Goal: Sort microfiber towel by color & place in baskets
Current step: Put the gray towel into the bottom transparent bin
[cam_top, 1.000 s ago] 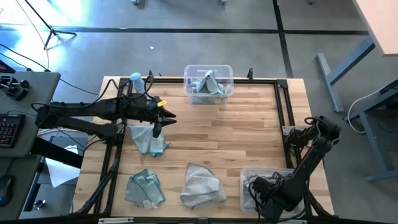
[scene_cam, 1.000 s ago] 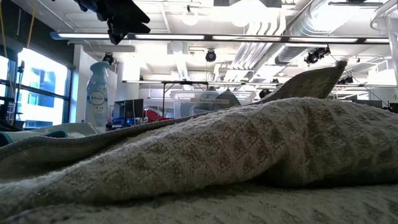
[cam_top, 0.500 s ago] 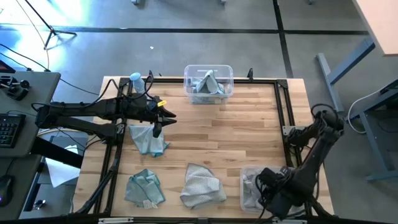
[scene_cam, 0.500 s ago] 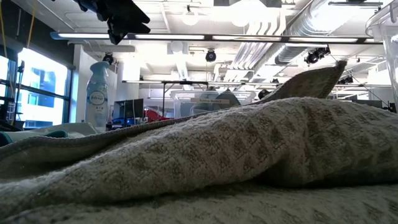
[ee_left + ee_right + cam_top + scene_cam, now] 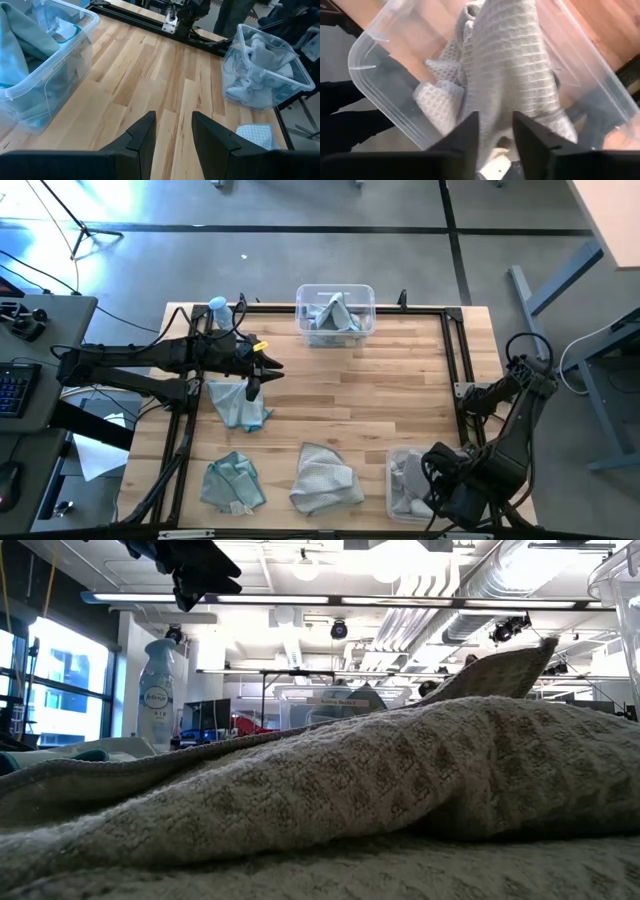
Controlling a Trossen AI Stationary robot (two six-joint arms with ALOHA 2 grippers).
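Observation:
Two clear baskets stand on the wooden table. The far basket holds light blue-teal towels. The near right basket holds pale grey towels, which lie bunched on its floor. My right gripper hangs part open above them, pointing down. Loose on the table lie a grey towel and two teal towels. My left gripper waits part open above the table's left side, over the farther teal towel's edge.
A spray bottle with a blue cap stands at the far left corner. Black frame rails run along the table's edges. Bare wood lies between the two baskets. In the low view the grey towel fills the foreground.
My right gripper has risen straight up out of the near right basket and drawn a little toward the table's right edge. The grey towels in that basket, hidden under the arm before, now show.

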